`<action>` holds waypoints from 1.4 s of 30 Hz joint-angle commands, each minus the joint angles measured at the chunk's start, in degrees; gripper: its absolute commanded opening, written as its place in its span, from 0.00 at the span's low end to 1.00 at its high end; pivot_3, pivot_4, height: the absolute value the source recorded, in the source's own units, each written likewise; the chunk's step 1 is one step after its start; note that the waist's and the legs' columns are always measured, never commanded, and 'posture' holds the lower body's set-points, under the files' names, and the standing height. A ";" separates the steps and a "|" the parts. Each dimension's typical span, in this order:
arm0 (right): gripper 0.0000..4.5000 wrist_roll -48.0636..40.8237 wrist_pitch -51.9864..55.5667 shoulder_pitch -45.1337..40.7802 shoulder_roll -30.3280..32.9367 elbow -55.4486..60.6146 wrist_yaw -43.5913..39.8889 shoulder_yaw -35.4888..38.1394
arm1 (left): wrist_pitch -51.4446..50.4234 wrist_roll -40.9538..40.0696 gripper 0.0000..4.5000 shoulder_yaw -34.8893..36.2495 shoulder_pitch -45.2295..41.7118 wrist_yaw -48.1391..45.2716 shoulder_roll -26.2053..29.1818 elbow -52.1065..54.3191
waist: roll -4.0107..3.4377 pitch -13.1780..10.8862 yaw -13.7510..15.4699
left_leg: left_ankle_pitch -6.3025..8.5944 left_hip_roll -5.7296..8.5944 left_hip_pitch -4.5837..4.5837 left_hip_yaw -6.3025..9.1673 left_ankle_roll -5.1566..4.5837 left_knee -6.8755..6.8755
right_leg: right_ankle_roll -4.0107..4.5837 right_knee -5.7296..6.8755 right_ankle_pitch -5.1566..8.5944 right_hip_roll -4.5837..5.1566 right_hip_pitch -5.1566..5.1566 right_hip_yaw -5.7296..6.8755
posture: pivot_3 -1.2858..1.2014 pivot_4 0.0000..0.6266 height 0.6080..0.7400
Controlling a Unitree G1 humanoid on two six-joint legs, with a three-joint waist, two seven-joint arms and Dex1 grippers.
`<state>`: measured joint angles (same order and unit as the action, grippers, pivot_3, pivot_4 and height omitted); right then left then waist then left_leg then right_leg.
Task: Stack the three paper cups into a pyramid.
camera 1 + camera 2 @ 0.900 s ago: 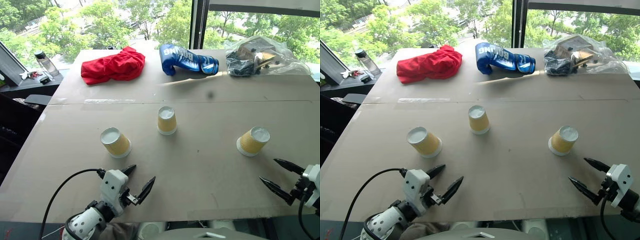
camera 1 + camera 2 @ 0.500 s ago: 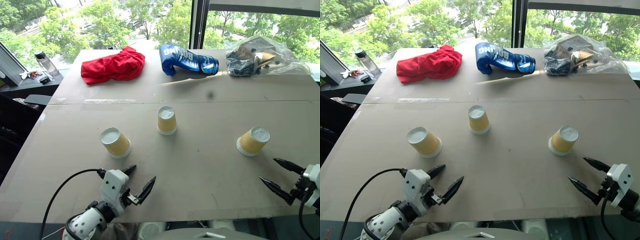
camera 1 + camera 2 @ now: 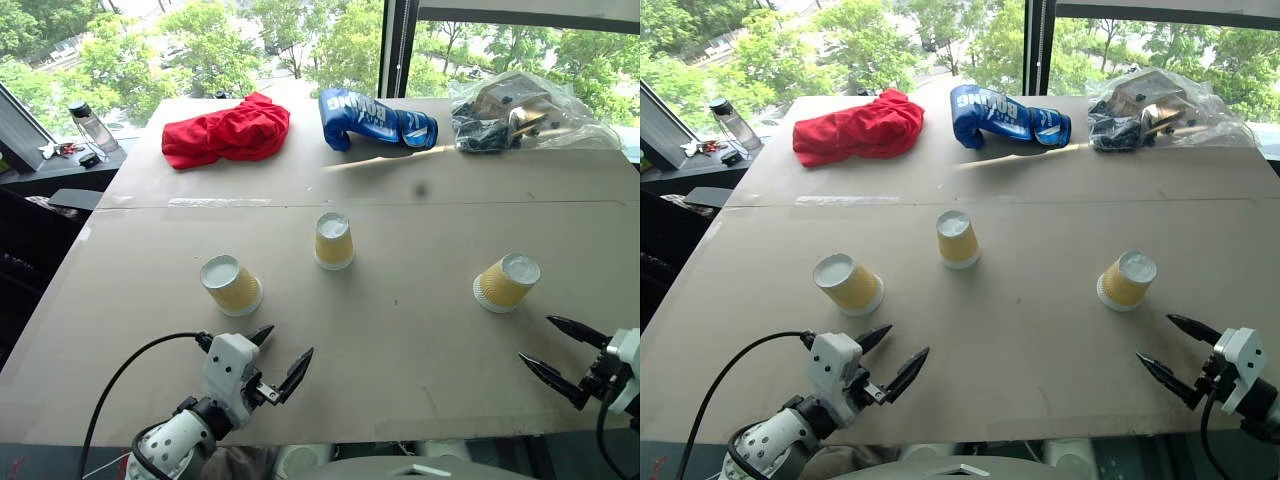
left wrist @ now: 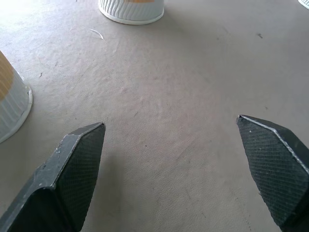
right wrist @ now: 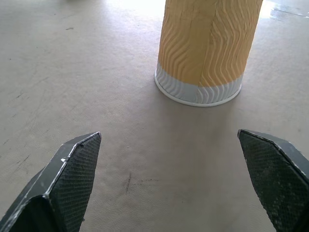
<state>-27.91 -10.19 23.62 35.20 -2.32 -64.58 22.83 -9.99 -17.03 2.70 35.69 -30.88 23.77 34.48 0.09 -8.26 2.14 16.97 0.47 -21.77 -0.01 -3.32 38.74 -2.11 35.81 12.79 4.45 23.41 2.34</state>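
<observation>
— What do we see around the work area?
— We see a tan table (image 3: 420, 330) under daylight, windows (image 3: 300, 40) with a dark frame (image 3: 398, 45) showing green trees (image 3: 200, 45), and a dark side shelf (image 3: 50, 170) at left.

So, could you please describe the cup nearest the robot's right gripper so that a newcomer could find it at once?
Start at the large brown table by the window. Three yellow-tan paper cups stand upside down across its middle, well apart. The right cup is the one just beyond the open right gripper, roughly in line with the clear plastic bag at the far edge; the middle cup and left cup lie further left.
</observation>
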 commanded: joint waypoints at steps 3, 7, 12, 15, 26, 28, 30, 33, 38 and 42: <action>1.00 -2.41 -2.00 0.27 0.12 0.83 -2.80 1.33 | 2.90 -0.84 0.99 1.51 1.44 1.51 -2.19 2.54 | 0.01 0.00 -0.01 | 0.00 0.00 0.00 -0.01 0.00 0.00 | 0.00 0.00 0.00 0.00 0.00 -0.02 | 0.52 0.24 0.98; 1.00 -6.12 -2.52 1.99 0.45 3.74 -7.90 1.52 | 5.30 -0.22 0.99 3.36 2.80 5.47 -6.25 4.17 | 0.04 -0.02 0.00 | 0.00 0.00 0.00 -0.02 0.00 0.00 | 0.00 0.00 0.00 0.00 0.00 -0.02 | 0.52 0.24 0.98; 1.00 -11.50 1.23 5.87 0.37 15.32 -9.94 0.12 | 8.36 3.64 0.99 7.35 6.05 13.54 -12.91 5.42 | 0.24 -0.15 -0.02 | 0.00 -0.03 0.00 -0.01 0.00 0.00 | -0.07 0.00 0.04 0.03 0.00 -0.04 | 0.52 0.24 0.98; 1.00 -13.22 4.51 6.34 0.29 21.94 -7.96 -1.63 | 12.18 6.47 0.99 7.93 7.74 14.76 -14.39 5.31 | 0.35 -0.21 -0.01 | 0.00 -0.03 0.01 -0.01 0.00 0.01 | -0.24 0.00 0.13 0.01 0.00 -0.03 | 0.52 0.24 0.98; 1.00 -17.81 13.66 -0.25 1.23 30.96 -2.74 -4.04 | 15.30 4.27 0.99 11.24 -1.44 15.19 -14.68 -0.01 | 0.50 -0.21 0.19 | 0.00 0.01 -0.02 0.01 0.01 0.04 | 0.00 0.01 -0.02 -0.14 -0.01 0.01 | 0.52 0.24 0.98; 1.00 -17.82 13.98 -0.68 1.23 30.68 -2.98 -3.82 | 15.63 4.07 0.99 11.45 -3.97 14.95 -14.33 -2.38 | 0.50 -0.22 0.24 | 0.00 0.03 -0.05 0.01 0.00 0.04 | 0.00 0.00 -0.02 -0.30 -0.01 -0.01 | 0.52 0.24 0.98; 1.00 -17.74 14.07 -1.04 1.11 30.27 -3.27 -3.66 | 15.61 3.54 0.99 11.46 -6.08 15.09 -14.50 -4.05 | 0.51 -0.22 0.18 | 0.00 0.02 -0.04 0.01 0.00 0.04 | 0.01 0.00 -0.02 -0.33 -0.01 -0.01 | 0.52 0.24 0.98; 1.00 -17.26 13.72 -1.40 0.85 29.43 -3.78 -3.61 | 15.89 3.36 0.99 10.65 -8.62 14.93 -14.67 -5.48 | 0.51 -0.22 0.08 | 0.00 0.01 0.00 0.00 0.00 0.06 | 0.01 0.03 -0.03 -0.32 -0.02 -0.04 | 0.52 0.24 0.98; 1.00 -17.02 13.50 -1.34 0.60 29.10 -4.07 -3.35 | 15.21 4.85 0.99 11.01 -12.26 16.84 -14.81 -7.30 | 0.50 -0.21 0.12 | -0.01 -0.01 0.01 0.00 0.00 0.14 | 0.02 0.09 -0.04 -0.32 -0.03 -0.04 | 0.52 0.24 0.98; 1.00 -17.06 13.44 -1.41 0.42 29.17 -3.77 -3.04 | 14.82 5.40 0.99 11.19 -15.27 17.25 -13.89 -9.38 | 0.49 -0.21 0.15 | -0.01 -0.01 0.01 0.01 0.00 0.16 | 0.02 0.10 -0.05 -0.33 -0.03 -0.04 | 0.52 0.24 0.98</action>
<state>-44.27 3.84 22.21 35.67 25.97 -68.25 18.30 4.19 -12.31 13.06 20.70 -13.90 9.23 24.76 0.59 -8.47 2.29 16.97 0.46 -21.77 0.00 -3.31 38.90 -2.09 35.91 12.73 4.11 23.38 2.30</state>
